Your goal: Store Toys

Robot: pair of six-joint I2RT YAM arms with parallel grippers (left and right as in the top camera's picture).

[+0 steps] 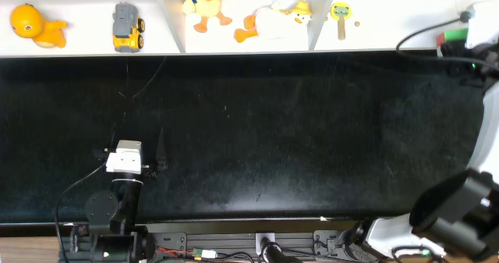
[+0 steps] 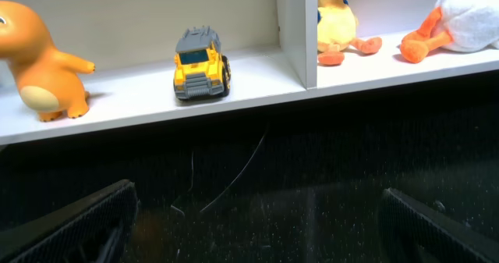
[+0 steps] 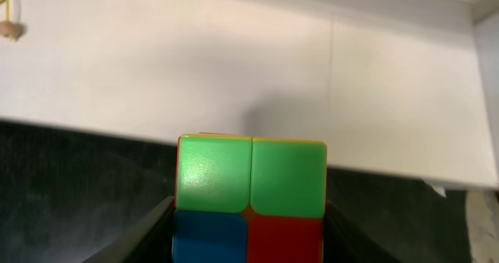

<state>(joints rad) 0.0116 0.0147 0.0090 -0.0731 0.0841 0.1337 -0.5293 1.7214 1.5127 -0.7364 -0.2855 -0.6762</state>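
Cube (image 3: 249,177) clamped tight by right gripper (image 3: 249,228), just short of bare part of shelf bay (image 3: 327,99): keep it level, clear the lip, set down before releasing; left gripper (image 2: 257,224) spread wide over mat (image 1: 312,138).

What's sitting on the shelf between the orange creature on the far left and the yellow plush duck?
A yellow toy truck with a grey top, then a white shelf divider, seen in the top and left wrist views.
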